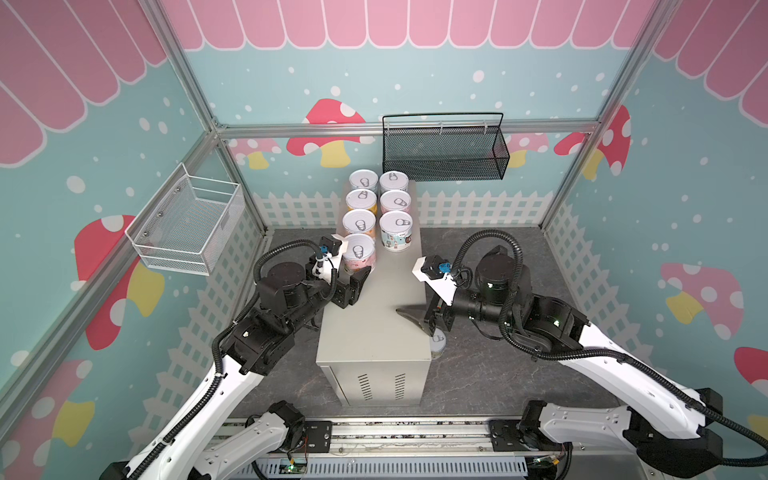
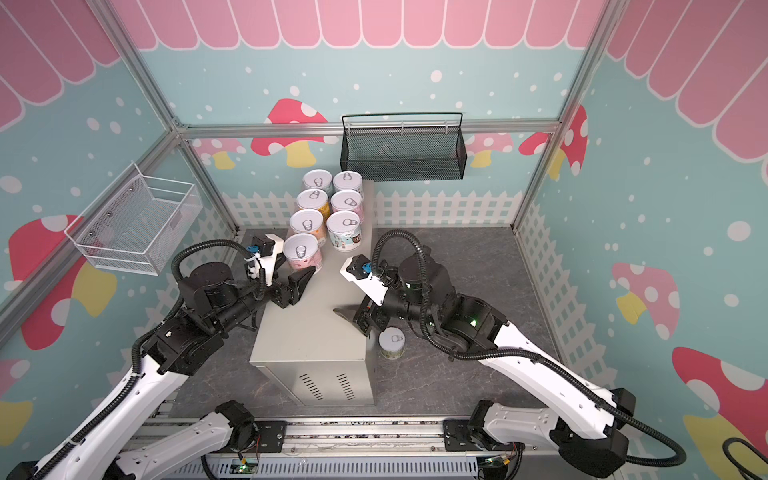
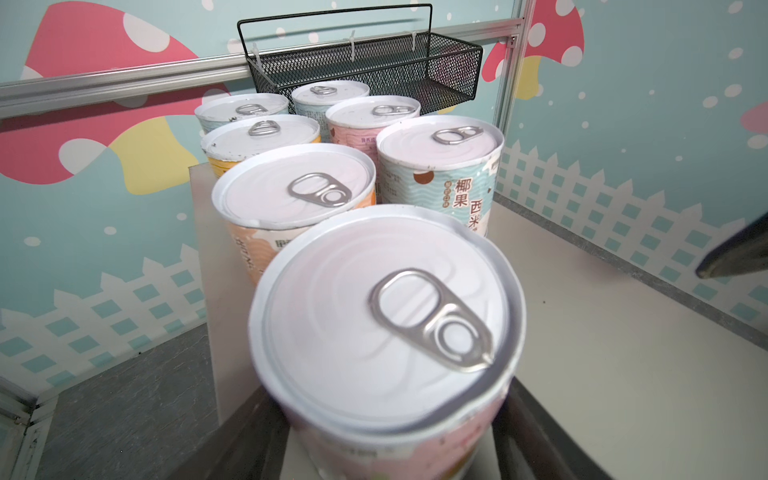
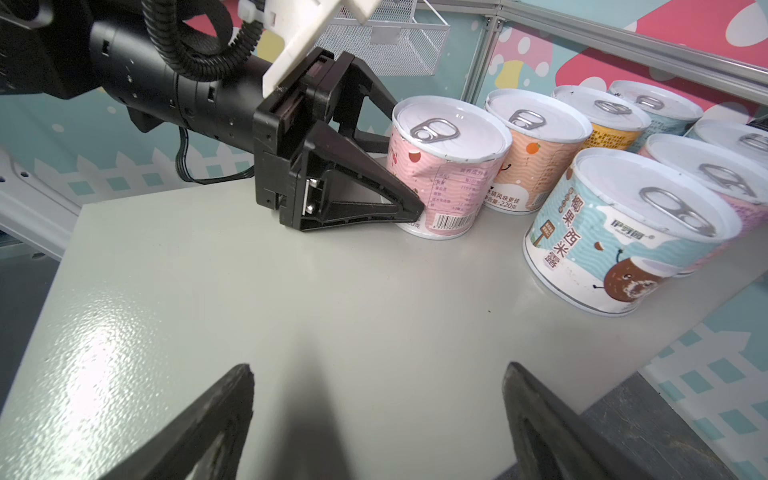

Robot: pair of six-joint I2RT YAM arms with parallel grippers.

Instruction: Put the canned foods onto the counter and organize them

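Counter (image 1: 374, 324) sits dead centre, one of it. The far half is packed and the near half of the top is bare, which leaves working room. Two wall baskets, black basket (image 1: 444, 153) at the back and white basket (image 1: 187, 224) on the L wall; neither is part of this job.

Two grippers. L gripper (image 4: 405, 160) has its jaws clamped on the pink can (image 1: 358, 251), low on the sides. The can is upright w/ its base on the counter, at the front of the L row, just beside the orange can (image 4: 536, 137). The label looks creased where it's squeezed. I'd say it's in its slot, so release comes next.

R gripper (image 4: 378, 370) has its jaws spread wide w/ nothing between them. It hovers over the counter's R edge at the near end. The floor can (image 2: 391, 340) stands upright just beside the counter's R wall, right below, so the wide jaws are prob. sized for that pick.

Cans, 8 total:
- 7 on the counter, lids up, in two tight rows.
- L row has 4, incl. the pink can.
- R row has 3, ending at the blue can (image 1: 395, 232).
- 1 is down on the floor.

The open slot is in front of the blue can, next to the pink can. That's where the last one belongs to square off 4 and 4.
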